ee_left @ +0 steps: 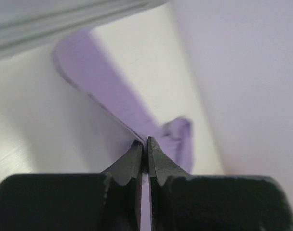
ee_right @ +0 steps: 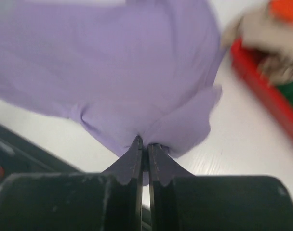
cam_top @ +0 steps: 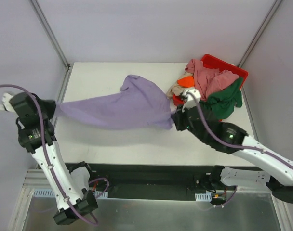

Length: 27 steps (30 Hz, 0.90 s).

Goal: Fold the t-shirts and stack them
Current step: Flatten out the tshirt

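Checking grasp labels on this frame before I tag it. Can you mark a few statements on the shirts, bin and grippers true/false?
1. The left gripper and the right gripper are both shut on the lavender shirt. True.
2. The lavender shirt lies folded inside the red bin. False: it is stretched out over the table between the two grippers, outside the bin.
3. The pink shirt sits in the pile at the bin. True.
4. The green shirt is spread flat at the middle of the table. False: it hangs over the bin's near side, held by neither gripper.
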Available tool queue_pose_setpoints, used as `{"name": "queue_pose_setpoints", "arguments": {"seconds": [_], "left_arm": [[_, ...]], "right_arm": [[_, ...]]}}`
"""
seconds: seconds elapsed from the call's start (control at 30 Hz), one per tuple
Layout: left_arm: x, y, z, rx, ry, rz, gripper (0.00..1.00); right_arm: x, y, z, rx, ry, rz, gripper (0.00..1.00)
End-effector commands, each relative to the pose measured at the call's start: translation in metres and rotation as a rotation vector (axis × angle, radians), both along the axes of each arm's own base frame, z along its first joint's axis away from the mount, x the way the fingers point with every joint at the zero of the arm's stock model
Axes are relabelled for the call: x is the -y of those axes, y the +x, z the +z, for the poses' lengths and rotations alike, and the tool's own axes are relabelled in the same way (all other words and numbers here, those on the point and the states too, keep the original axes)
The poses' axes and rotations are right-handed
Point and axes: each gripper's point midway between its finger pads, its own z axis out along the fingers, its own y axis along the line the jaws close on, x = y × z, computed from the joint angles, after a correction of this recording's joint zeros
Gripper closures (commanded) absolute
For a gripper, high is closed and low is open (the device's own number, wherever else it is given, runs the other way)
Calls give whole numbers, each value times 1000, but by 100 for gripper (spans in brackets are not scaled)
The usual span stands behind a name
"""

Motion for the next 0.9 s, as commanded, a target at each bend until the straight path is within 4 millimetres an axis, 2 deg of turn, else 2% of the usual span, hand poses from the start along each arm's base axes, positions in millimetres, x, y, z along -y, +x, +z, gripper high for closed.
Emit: {"name": "queue_pose_setpoints", "arguments": {"seconds": [0.0, 0.07, 0.1, 0.13, 0.23, 0.3, 0.37, 0.5, 0.57, 0.63, 0.73, 0.87], "left_arm": [[25, -12, 170, 365, 228, -108, 100], [36, -28, 225, 470, 299, -116, 100], [42, -38, 248, 517, 328, -115, 100], [50, -51, 275, 577, 363, -112, 100], [70, -95, 336, 740, 458, -74, 100], [79, -120, 359, 813, 506, -40, 100], [85, -139, 372, 865, 530, -25, 100], [89, -168, 385, 939, 544, -18, 100], [86, -175, 385, 955, 538, -20, 100], [80, -170, 379, 934, 532, -19, 100], [67, -141, 356, 838, 517, -23, 100], [49, -82, 306, 666, 454, -57, 100]], "right_arm": [[33, 29, 164, 409, 150, -107, 100], [41, 24, 216, 497, 206, -83, 100], [49, 16, 249, 546, 257, -60, 99], [51, 11, 269, 580, 278, -26, 100], [65, -17, 331, 675, 412, 75, 100], [71, -41, 361, 715, 490, 175, 100], [73, -63, 383, 747, 549, 276, 100], [87, -78, 410, 801, 596, 309, 99], [91, -77, 418, 825, 596, 289, 99], [98, -71, 423, 861, 579, 247, 100], [106, -46, 419, 914, 504, 102, 100], [103, 7, 382, 904, 273, -141, 99]]}}
